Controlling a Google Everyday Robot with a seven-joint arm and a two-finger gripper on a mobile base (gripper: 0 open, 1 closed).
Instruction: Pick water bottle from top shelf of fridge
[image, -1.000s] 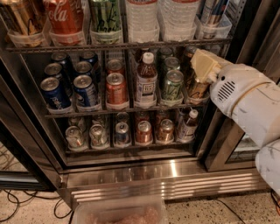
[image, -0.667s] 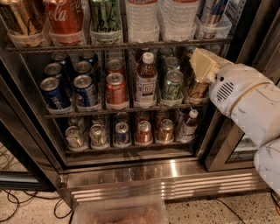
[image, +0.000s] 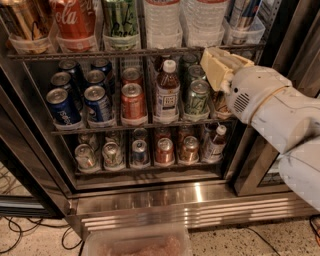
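Gripper (image: 220, 67) sits by the top shelf (image: 100, 53) rail; open or closed, you cannot tell. Rising toward the water bottle (image: 205, 20), it may snag that rail.

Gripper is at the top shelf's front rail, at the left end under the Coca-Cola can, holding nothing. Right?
Not the left end. The camera view shows the gripper at the right end of the front rail of the top shelf, just below the right-hand water bottle, well away from the Coca-Cola can. It holds nothing.
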